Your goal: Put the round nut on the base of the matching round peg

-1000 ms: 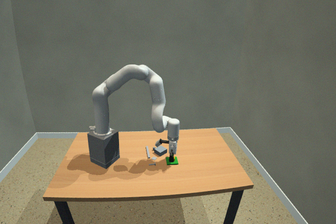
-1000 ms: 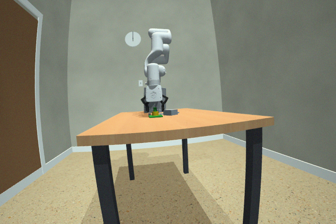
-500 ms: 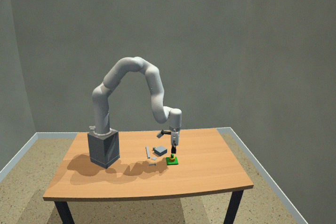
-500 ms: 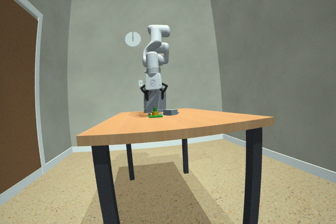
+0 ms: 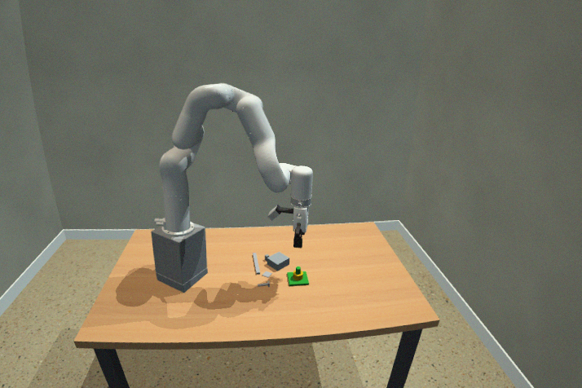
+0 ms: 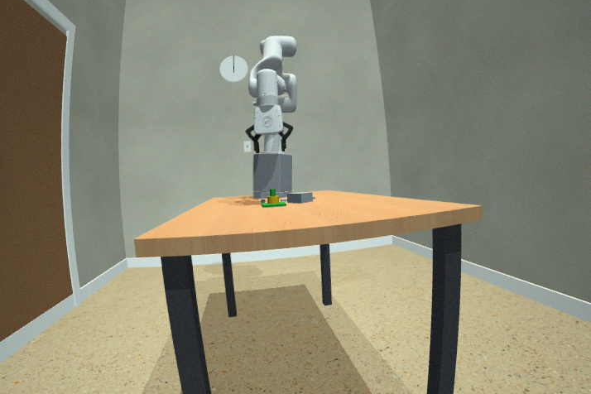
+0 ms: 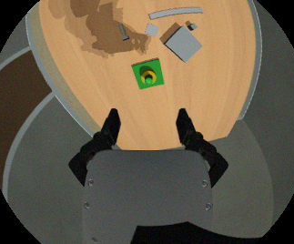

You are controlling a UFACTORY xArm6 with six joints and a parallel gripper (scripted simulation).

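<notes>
The yellow round nut sits around the green round peg, resting on the peg's square green base. My gripper is open and empty. It hangs well above the peg, apart from the nut, with the fingers pointing down. In the wrist view the nut and base lie ahead of the fingertips.
A grey square block lies just left of the peg base. A thin grey strip and small grey pieces lie beside it. The robot's grey pedestal stands on the wooden table at the left.
</notes>
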